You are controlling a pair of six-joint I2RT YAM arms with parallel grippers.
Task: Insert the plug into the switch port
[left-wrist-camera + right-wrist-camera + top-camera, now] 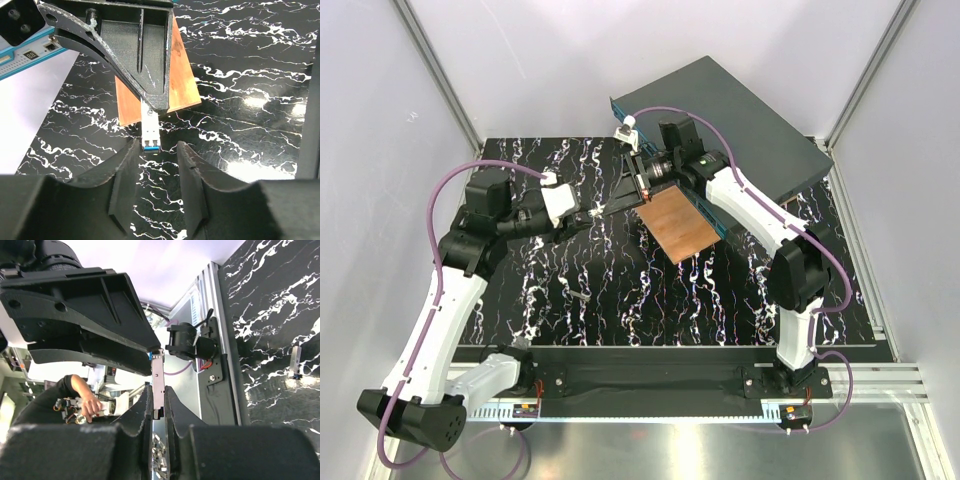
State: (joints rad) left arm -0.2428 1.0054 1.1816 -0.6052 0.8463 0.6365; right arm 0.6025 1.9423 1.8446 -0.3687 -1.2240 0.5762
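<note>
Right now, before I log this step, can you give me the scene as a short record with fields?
plug: thin, silver with a blue end, held off the table
right end effector: shut on the plug
left end effector: open, straddling the plug's blue end, gaps on both sides
switch: dark grey box, far right; teal port face
plug in port: no
wooden board: flat beside the switch
spare piece: small, loose on the table
</note>
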